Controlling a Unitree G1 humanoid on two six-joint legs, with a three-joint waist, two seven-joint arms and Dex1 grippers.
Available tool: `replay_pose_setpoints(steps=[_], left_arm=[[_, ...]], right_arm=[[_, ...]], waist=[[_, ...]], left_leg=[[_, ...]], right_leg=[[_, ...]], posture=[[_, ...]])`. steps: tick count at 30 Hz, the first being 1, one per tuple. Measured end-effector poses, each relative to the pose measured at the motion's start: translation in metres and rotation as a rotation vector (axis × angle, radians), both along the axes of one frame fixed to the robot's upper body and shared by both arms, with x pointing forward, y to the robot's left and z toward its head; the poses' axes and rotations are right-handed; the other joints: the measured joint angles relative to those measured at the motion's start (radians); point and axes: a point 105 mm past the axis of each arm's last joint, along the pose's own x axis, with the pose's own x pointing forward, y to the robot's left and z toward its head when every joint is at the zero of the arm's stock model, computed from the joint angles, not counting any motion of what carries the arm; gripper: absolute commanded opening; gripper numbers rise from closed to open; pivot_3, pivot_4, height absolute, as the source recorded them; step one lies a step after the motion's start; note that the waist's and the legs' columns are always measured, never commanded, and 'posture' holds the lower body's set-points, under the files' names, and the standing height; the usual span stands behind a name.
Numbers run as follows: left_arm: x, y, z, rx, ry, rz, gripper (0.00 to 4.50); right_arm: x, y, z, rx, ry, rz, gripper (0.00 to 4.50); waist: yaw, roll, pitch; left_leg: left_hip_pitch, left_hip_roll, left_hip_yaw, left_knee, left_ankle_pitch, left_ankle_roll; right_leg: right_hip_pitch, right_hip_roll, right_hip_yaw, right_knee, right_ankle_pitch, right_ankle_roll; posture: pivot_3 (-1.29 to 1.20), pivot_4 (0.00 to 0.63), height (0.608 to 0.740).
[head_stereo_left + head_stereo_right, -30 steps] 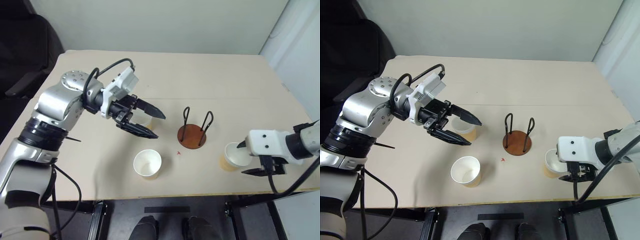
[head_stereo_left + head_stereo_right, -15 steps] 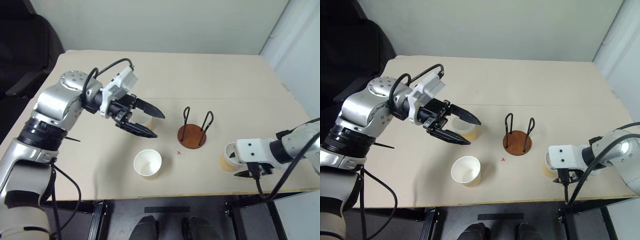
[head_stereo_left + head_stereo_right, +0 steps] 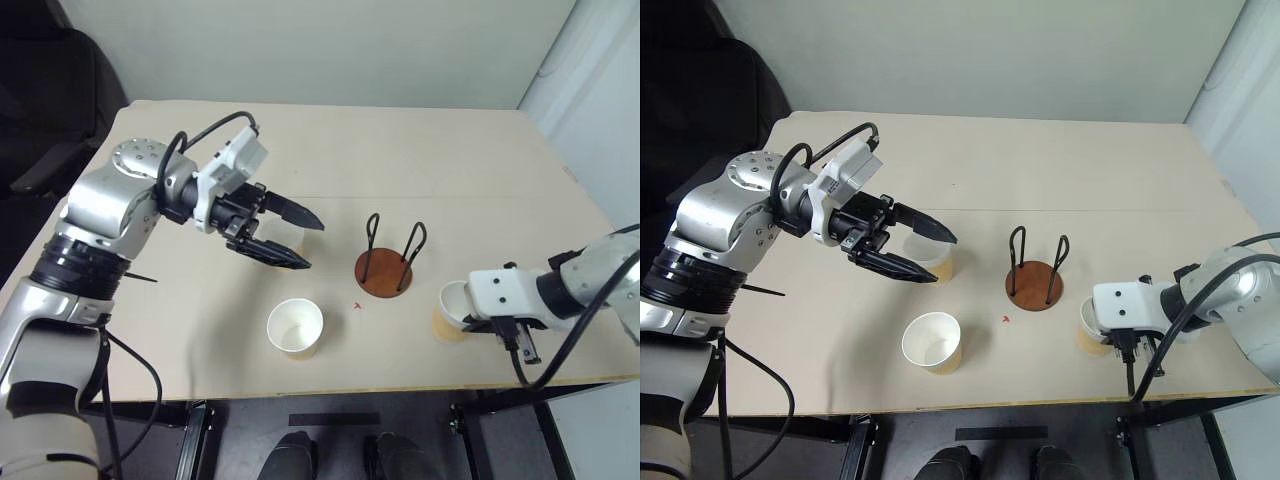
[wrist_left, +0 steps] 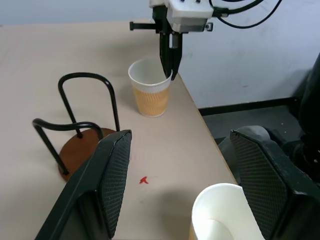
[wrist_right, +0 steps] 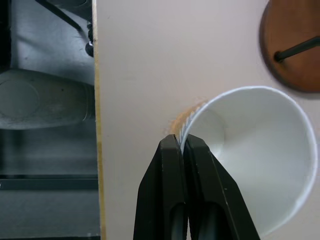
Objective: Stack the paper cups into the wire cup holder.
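The table (image 3: pixel 480 170) edge lies close beside the right gripper (image 5: pixel 183 142), whose fingers pinch only the thin rim of a cup (image 3: pixel 452 310); lifted, it could crumple, slip or tip off. The holder (image 3: pixel 385 272) is empty, as are two other cups (image 3: pixel 295 327) (image 3: pixel 930 262). The left gripper (image 3: pixel 300 240) hovers spread, holding nothing.

Three paper cups (image 3: pixel 295 327) (one half-hidden), one wire cup holder (image 3: pixel 384 272)

Silver, rounded arm shells with black joint rings; a white wrist block on each arm; black looping cables; left gripper (image 3: pixel 291 240) and right gripper (image 4: pixel 169 70) have tapered black fingers
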Motion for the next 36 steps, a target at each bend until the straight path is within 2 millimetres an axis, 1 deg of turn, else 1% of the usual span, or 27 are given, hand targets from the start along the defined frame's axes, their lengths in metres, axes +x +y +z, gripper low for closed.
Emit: replay_pose_setpoints(steps=[6, 11, 15, 17, 21, 24, 28, 33, 36], left_arm=[[0.002, 0.004, 0.002, -0.013, -0.011, 0.021, 3.39], [0.004, 0.007, 0.001, -0.006, -0.01, 0.04, 3.39], [0.005, 0.007, 0.001, -0.009, -0.011, 0.043, 3.39], [0.006, 0.008, 0.001, -0.011, -0.009, 0.049, 3.39], [0.007, 0.008, 0.0, -0.011, -0.007, 0.052, 3.39], [0.007, 0.009, 0.0, -0.011, -0.006, 0.055, 3.39], [0.008, 0.008, 0.0, -0.01, -0.006, 0.055, 3.39], [0.008, 0.008, -0.001, -0.01, -0.005, 0.053, 3.39], [0.008, 0.006, -0.001, -0.013, -0.004, 0.05, 3.39]], right_arm=[[0.017, 0.0, 0.032, 0.001, -0.122, -0.012, 0.02], [0.031, -0.005, 0.054, -0.02, -0.221, -0.027, 0.02], [0.048, -0.011, 0.085, -0.038, -0.36, -0.046, 0.02], [0.056, -0.007, 0.101, -0.023, -0.417, -0.039, 0.02], [0.057, 0.012, 0.12, 0.022, -0.467, 0.016, 0.02], [0.055, 0.024, 0.129, 0.051, -0.477, 0.052, 0.02], [0.044, 0.044, 0.139, 0.089, -0.481, 0.132, 0.02], [0.04, 0.056, 0.131, 0.104, -0.426, 0.183, 0.02], [0.04, 0.059, 0.125, 0.096, -0.4, 0.199, 0.02]], waist=[[0.0, 0.0, 0.0], [0.0, 0.0, 0.0], [-0.002, 0.0, 0.0], [-0.005, 0.0, 0.0], [-0.007, 0.001, 0.0], [-0.006, 0.001, 0.0], [-0.006, 0.001, 0.001], [-0.006, 0.001, 0.001], [-0.006, 0.001, 0.001]], left_leg=[[0.0, 0.0, 0.0, 0.0, 0.0, 0.0], [0.0, 0.0, 0.0, 0.0, 0.0, 0.001], [0.0, 0.0, -0.001, -0.001, 0.0, 0.001], [0.0, 0.0, 0.0, -0.001, 0.0, 0.001], [-0.001, 0.0, -0.001, -0.001, 0.0, 0.001], [-0.002, 0.0, -0.001, -0.001, 0.0, 0.001], [-0.002, 0.0, -0.001, -0.001, 0.0, 0.001], [-0.002, 0.0, -0.001, -0.001, 0.0, 0.001], [-0.002, 0.0, -0.001, -0.001, 0.0, 0.001]], right_leg=[[0.0, 0.0, 0.0, -0.001, 0.0, 0.0], [0.0, 0.0, 0.0, -0.001, 0.0, 0.0], [-0.001, 0.0, -0.001, -0.001, 0.0, 0.0], [-0.001, 0.0, 0.0, -0.001, 0.0, 0.0], [-0.001, 0.0, -0.001, -0.002, 0.0, 0.0], [-0.002, 0.0, -0.001, -0.002, 0.0, 0.0], [-0.002, 0.0, -0.001, -0.003, 0.0, 0.0], [-0.002, 0.0, -0.001, -0.003, 0.0, -0.001], [-0.002, 0.0, -0.001, -0.003, 0.0, -0.001]], posture=[[0.0, 0.15, 0.74], [0.0, 0.15, 0.74], [0.0, 0.15, 0.74], [0.0, 0.15, 0.74], [0.0, 0.15, 0.74], [0.0, 0.15, 0.74], [0.0, 0.15, 0.74], [0.0, 0.15, 0.74], [0.0, 0.15, 0.74]])
